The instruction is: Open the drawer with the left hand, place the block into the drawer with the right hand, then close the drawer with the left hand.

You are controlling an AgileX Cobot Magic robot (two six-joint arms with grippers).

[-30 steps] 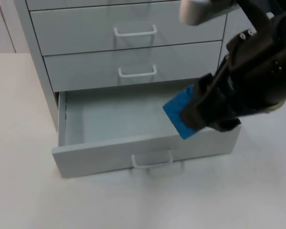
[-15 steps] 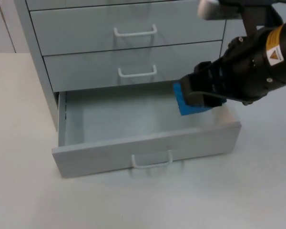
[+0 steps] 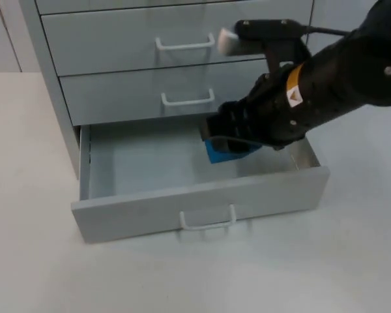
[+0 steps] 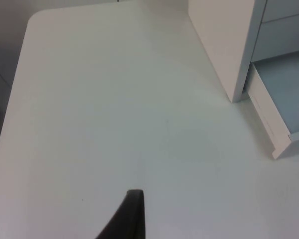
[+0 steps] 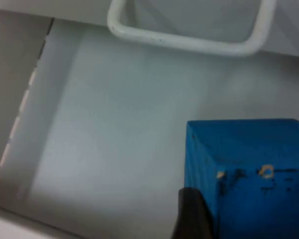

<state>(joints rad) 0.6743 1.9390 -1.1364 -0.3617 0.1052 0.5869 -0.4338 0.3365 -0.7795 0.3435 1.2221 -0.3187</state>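
The right pincer (image 3: 225, 145) has carried the blue cube-shaped block (image 3: 221, 152) from the rim into the open grey drawer (image 3: 150, 166), still gripping it; release comes next. The left pincer (image 4: 129, 219) waits over the white tabletop (image 4: 114, 124); it is open.

- The bottom drawer (image 3: 182, 195) stands pulled out, its left half bare and open from above.
- The right arm's gripper (image 3: 229, 140) reaches down into the drawer's right half, jaws closed on the blue block (image 3: 220, 152), blocking that side.
- The shut drawer above overhangs the rear; its handle (image 5: 184, 37) hangs close over the block.
- The bench (image 4: 114, 124) left of the cabinet (image 4: 222, 40) lies open.
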